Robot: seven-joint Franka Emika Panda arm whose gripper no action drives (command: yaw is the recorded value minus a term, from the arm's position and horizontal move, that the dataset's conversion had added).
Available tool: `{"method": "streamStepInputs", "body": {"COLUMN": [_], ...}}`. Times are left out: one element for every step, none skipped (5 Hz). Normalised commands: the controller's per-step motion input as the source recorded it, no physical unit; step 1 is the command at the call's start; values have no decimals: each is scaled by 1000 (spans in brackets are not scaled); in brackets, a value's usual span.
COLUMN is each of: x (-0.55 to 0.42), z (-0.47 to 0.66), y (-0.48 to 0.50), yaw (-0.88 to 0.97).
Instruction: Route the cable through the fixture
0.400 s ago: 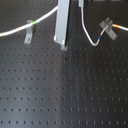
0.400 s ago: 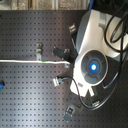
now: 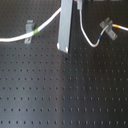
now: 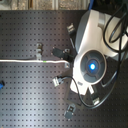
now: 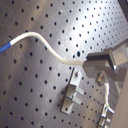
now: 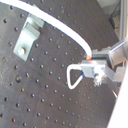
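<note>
The cable (image 3: pixel 45 26) is seen as a thin white cord with a green band where it crosses a slanted grey clip (image 3: pixel 30 31) toward the first exterior view's left, and blue and yellow-orange bands near a wider grey clip (image 3: pixel 108 28) toward the first exterior view's right. It is draped over the black perforated bench (image 3: pixel 64 90), rising between the two clips to the tool (image 5: pixel 102 62). In the first wrist view the tool's grey fingers (image 5: pixel 100 60) are seen closed on the cable. A small upright fixture (image 5: pixel 72 92) is seen just beside the tool, with the cable apart from it.
</note>
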Motion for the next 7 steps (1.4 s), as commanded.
{"method": "streamStepInputs", "body": {"x": [-460, -505, 0, -453, 6, -324, -83], "z": [117, 124, 1, 384, 0, 333, 13], "y": [-383, -447, -60, 146, 23, 306, 31], "yaw": [-157, -51, 0, 0, 0, 0, 0]}}
